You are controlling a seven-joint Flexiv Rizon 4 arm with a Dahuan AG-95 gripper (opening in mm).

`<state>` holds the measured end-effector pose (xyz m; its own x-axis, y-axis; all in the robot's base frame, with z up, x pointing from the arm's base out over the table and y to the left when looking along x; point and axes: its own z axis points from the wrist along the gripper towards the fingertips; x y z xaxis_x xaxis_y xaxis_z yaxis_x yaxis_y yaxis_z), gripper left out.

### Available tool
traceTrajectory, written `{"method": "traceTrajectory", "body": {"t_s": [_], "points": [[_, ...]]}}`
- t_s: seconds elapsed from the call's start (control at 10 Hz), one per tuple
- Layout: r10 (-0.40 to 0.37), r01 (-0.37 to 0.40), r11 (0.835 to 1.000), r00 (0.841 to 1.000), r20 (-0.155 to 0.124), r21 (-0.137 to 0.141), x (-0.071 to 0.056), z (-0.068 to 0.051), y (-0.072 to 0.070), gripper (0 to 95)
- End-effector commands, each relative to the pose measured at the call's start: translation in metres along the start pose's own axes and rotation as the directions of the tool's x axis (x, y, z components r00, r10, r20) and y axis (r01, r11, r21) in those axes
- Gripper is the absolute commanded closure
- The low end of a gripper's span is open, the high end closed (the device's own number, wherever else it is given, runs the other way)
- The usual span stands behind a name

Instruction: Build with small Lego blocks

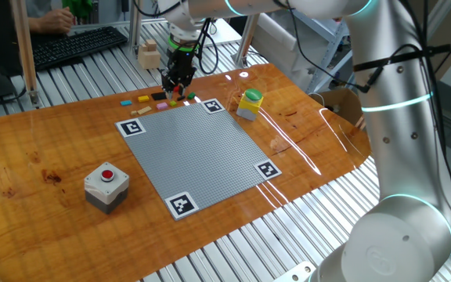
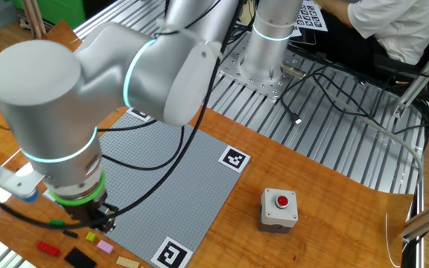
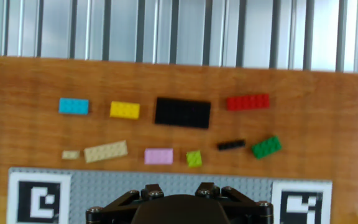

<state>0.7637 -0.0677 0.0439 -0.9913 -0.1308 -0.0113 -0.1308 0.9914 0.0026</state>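
Gripper (image 3: 179, 208) body fills the bottom of the hand view, over the far edge of the grey studded plate (image 1: 198, 149); fingertips not visible, so cannot tell how far the claw is open or whether it holds anything. Small Lego blocks (image 3: 166, 134) lie in two loose rows on the worktop (image 1: 45, 149), between the plate's edge and the worktop's edge

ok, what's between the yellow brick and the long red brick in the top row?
The wide black plate, sitting between yellow brick and red brick; clearest in hand view.
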Motion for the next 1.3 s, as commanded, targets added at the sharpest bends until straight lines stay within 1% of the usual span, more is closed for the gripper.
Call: {"method": "traceTrajectory", "body": {"t_s": [0.1, 0.5, 0.7, 0.8, 0.9, 1.3], "points": [[-0.009, 0.009, 1.000, 1.000, 0.005, 0.001, -0.001, 0.006, 0.000, 57.0], [-0.042, 0.041, 0.999, 0.999, 0.010, 0.009, -0.005, 0.015, -0.003, 57.0], [-0.051, 0.051, 0.999, 0.999, 0.009, 0.007, -0.008, 0.018, -0.006, 57.0], [-0.055, 0.055, 0.998, 0.998, 0.009, 0.004, -0.008, 0.021, -0.009, 57.0], [-0.055, 0.055, 0.999, 0.998, 0.009, 0.000, -0.008, 0.025, -0.010, 76.0], [-0.055, 0.055, 0.998, 0.998, 0.009, -0.004, -0.007, 0.031, -0.011, 76.0]]}}
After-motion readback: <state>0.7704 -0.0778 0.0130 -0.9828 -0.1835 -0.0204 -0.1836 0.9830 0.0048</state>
